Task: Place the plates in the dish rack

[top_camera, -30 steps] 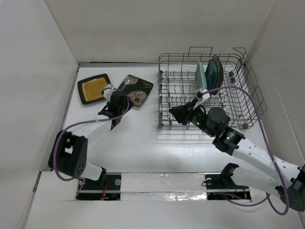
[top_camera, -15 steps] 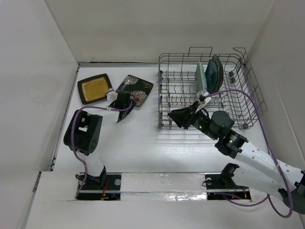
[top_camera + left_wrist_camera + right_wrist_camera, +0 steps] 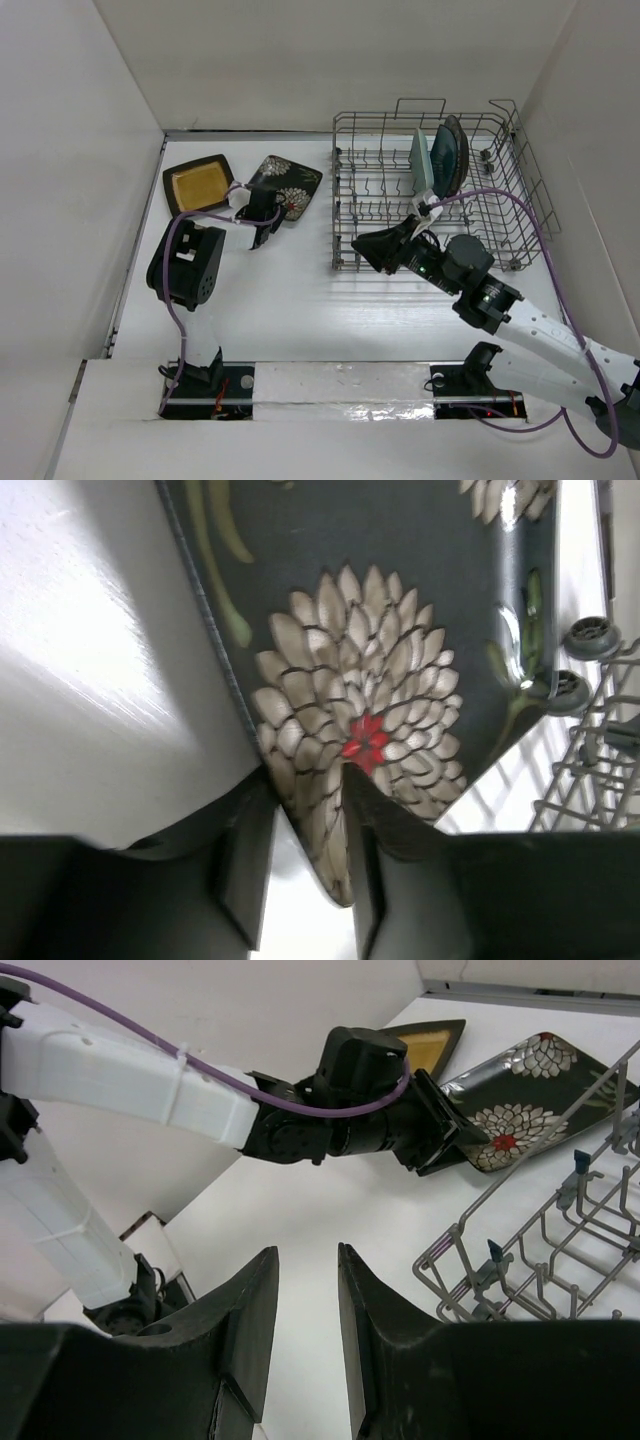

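The black square plate with white-red flowers (image 3: 290, 185) lies on the table left of the dish rack (image 3: 497, 235); it fills the left wrist view (image 3: 400, 640). My left gripper (image 3: 272, 215) is at its near corner, and in its wrist view the closing gripper (image 3: 305, 775) has a finger on either side of that corner. The black plate with the mustard-yellow centre (image 3: 198, 185) lies further left. The teal plate (image 3: 422, 160) and the round metallic plate (image 3: 452, 152) stand upright in the rack. My right gripper (image 3: 362, 245) hangs open and empty at the rack's front left corner (image 3: 308, 1250).
The enclosure's white walls stand close on the left, back and right. The left arm's raised elbow (image 3: 188, 262) stands near the left wall. The right wrist view shows the rack's wire corner (image 3: 470, 1250) just right of the right fingers.
My left gripper has come down onto the flowered plate's corner, and the left elbow has swung forward. My right arm has barely shifted.
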Tool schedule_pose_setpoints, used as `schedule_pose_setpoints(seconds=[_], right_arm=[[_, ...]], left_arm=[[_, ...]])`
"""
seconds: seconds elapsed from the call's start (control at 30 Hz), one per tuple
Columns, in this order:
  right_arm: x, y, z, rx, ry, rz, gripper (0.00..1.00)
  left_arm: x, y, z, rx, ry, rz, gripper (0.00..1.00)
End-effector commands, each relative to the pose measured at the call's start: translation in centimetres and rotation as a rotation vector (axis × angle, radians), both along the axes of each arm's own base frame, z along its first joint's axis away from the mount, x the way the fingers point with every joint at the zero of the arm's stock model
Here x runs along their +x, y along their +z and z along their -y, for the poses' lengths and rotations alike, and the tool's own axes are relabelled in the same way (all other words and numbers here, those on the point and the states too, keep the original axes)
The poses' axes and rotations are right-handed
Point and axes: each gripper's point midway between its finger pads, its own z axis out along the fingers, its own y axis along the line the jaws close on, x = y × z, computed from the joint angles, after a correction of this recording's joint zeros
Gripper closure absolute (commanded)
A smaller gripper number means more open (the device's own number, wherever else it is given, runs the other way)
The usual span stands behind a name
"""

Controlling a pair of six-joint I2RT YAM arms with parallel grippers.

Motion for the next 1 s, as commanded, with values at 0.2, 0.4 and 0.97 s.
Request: schedule_pose_setpoints(seconds=[0.2,0.4,0.97], right_arm=[[-0.4,1.6,-0.2,0.046,0.016,0.036,0.64],[0.1,1.3,-0.1,0.045,-0.012,0.028,0.64],[1.4,-0.6,-3.1,-0.018,0.034,-0.016,0.4]], left_arm=[[0.2,-0.1,0.5,-0.064,-0.014,0.07,1.0],[-3.4,0.2,0.5,-0.052,-0.032,0.099,1.0],[-12.5,9.8,-5.5,0.003,0.018,0.38,1.0]])
